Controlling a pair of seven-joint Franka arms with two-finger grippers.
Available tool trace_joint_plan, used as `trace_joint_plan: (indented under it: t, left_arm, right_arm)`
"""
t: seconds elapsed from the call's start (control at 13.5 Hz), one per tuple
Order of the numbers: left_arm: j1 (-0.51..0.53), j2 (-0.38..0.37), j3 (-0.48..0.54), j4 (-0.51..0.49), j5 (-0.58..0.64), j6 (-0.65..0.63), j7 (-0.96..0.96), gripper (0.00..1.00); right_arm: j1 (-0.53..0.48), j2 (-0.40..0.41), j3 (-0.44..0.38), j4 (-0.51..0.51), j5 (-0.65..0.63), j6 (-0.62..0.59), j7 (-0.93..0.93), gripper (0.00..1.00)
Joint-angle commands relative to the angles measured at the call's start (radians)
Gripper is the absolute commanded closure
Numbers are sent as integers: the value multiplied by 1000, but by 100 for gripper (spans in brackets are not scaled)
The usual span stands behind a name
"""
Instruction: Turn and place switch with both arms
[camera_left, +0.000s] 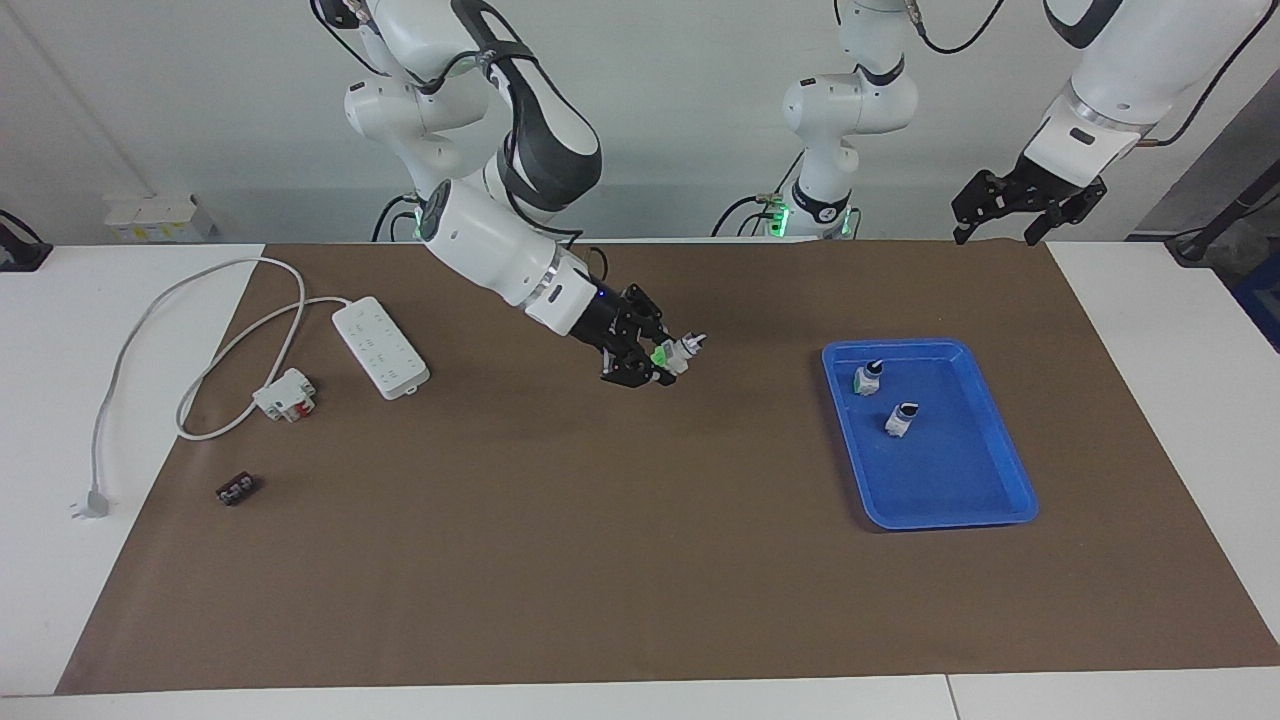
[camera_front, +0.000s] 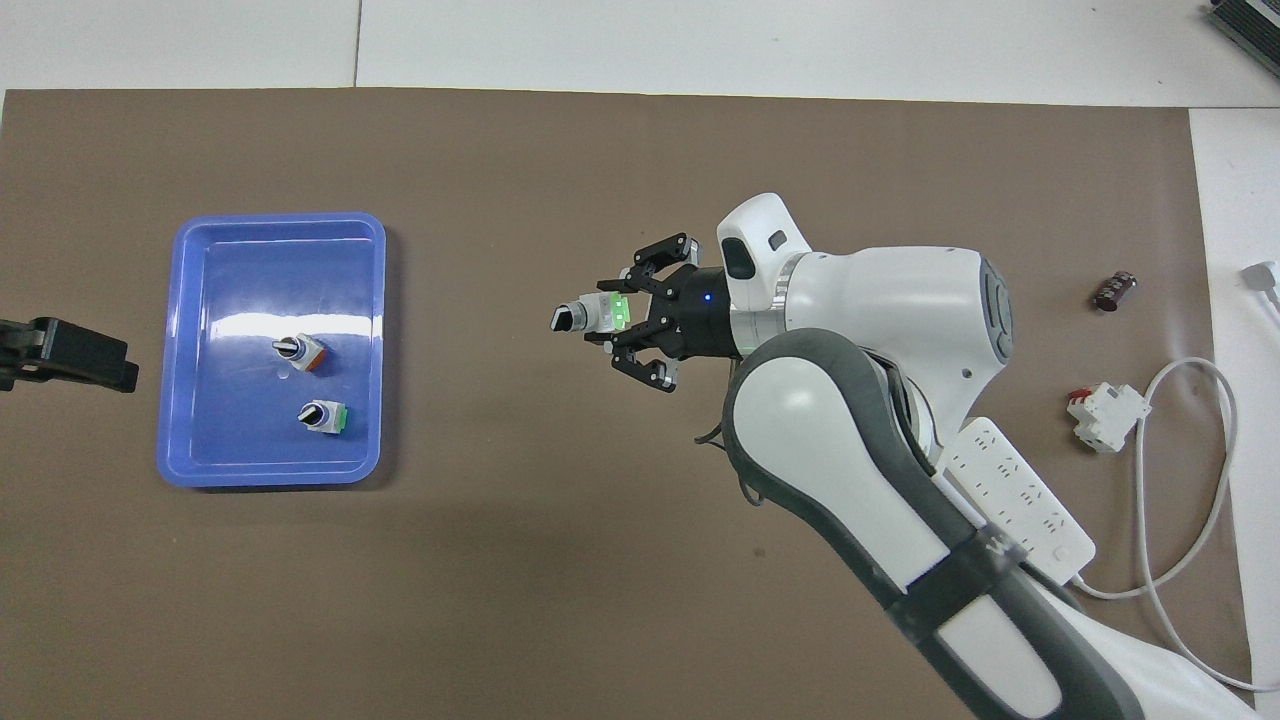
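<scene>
My right gripper (camera_left: 660, 358) is shut on the switch (camera_left: 678, 354) and holds it in the air over the middle of the brown mat. The switch lies sideways, its green end block in the fingers and its black knob pointing toward the blue tray (camera_left: 960, 500). The overhead view shows the same gripper (camera_front: 625, 315), switch (camera_front: 592, 314) and tray (camera_front: 250, 250). Two more switches (camera_left: 868, 377) (camera_left: 902, 418) stand in the tray. My left gripper (camera_left: 1030, 205) hangs open and empty, raised at the left arm's end of the table; it shows in the overhead view (camera_front: 60, 355) beside the tray.
A white power strip (camera_left: 380, 347) with a long cable and plug (camera_left: 90, 503) lies toward the right arm's end. Beside it are a white-and-red block (camera_left: 286, 394) and a small dark brown piece (camera_left: 238, 490). The right arm's forearm reaches over the strip (camera_front: 1010, 490).
</scene>
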Motion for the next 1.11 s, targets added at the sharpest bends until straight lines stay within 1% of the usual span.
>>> trace_joint_plan:
  t: [0.0,0.15,0.22,0.44,0.67,0.81,0.89,0.96,1.04]
  left_arm:
    - [-47,-35,-4,-49,13,37,-59,0]
    - [-55,-39,-8,-75,13,114,-67,0]
    - [-81,-44,-10,-91,13,159,-65,0]
    - [-112,-53,-21,-128,-8,223,-59,0]
    - [-120,-76,-19,-206,-215,372,-61,0]
    - [-124,-78,-22,-238,-309,439,-46,1]
    - [-142,-84,-22,-266,-329,478,-36,12]
    - [-161,-91,-22,-290,-330,499,-33,33]
    - [-178,-95,-24,-304,-338,515,-1,35]
  right_arm:
    - [27,-5,3,-14,20,57,6,100]
    - [47,-4,3,-14,20,97,8,100]
    - [58,-4,3,-14,20,106,11,100]
    - [106,2,3,-11,23,169,42,100]
    - [139,4,3,-11,23,215,74,100]
    - [141,5,3,-11,23,231,82,100]
    - [141,5,3,-11,23,231,82,100]
    - [141,5,3,-11,23,232,83,100]
    - [141,5,3,-11,24,232,88,100]
